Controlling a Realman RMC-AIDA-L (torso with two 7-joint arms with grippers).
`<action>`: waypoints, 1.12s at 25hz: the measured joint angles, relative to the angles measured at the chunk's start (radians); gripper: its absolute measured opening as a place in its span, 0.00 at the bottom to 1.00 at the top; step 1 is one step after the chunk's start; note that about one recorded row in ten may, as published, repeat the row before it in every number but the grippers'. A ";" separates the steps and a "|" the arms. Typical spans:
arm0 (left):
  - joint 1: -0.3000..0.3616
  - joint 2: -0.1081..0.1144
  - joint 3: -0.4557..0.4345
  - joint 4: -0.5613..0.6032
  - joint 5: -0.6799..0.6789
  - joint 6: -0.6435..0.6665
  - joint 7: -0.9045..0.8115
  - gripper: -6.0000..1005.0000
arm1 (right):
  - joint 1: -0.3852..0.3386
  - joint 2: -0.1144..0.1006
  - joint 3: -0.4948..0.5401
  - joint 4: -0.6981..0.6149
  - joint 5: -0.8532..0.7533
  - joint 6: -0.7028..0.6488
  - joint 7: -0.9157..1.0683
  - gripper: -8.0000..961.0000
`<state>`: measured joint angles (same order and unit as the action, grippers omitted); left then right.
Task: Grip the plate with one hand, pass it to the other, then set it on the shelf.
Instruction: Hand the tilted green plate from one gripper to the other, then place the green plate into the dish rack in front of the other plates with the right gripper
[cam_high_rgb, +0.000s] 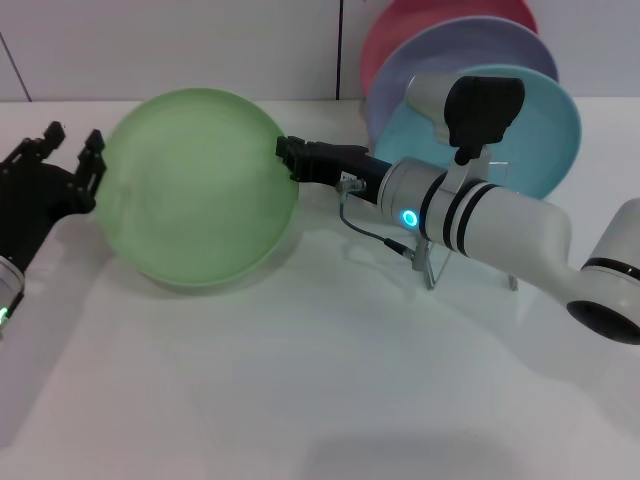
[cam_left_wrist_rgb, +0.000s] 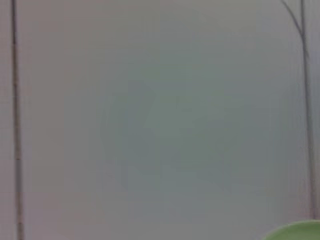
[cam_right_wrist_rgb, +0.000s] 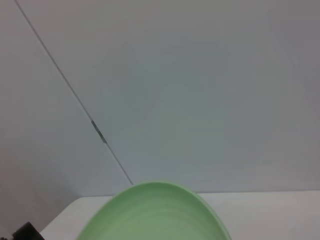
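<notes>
Plate (cam_high_rgb: 195, 188) between both hands, plate visible in all views.

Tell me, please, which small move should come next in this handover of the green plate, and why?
Probably the left tool should back away from the plate's near rim. The right tool holds the plate at its opposite edge, lifted above the table, while the left tool's fingers stand open right at the rim, having just let go.
</notes>
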<state>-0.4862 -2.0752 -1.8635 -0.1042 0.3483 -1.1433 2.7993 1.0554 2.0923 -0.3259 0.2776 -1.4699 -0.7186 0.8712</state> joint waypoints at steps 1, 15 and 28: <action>0.000 0.001 -0.014 0.000 -0.001 -0.001 -0.002 0.43 | 0.000 0.000 0.000 0.000 0.000 0.000 -0.001 0.08; 0.048 0.023 -0.295 -0.061 -0.002 0.004 -0.296 0.45 | -0.040 0.000 0.002 -0.028 0.000 -0.170 -0.265 0.08; 0.091 0.014 -0.296 -0.123 -0.002 0.010 -0.412 0.45 | -0.107 -0.001 -0.006 -0.092 -0.056 -0.498 -0.612 0.08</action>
<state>-0.3953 -2.0616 -2.1598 -0.2275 0.3467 -1.1335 2.3870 0.9483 2.0918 -0.3323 0.1853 -1.5255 -1.2170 0.2594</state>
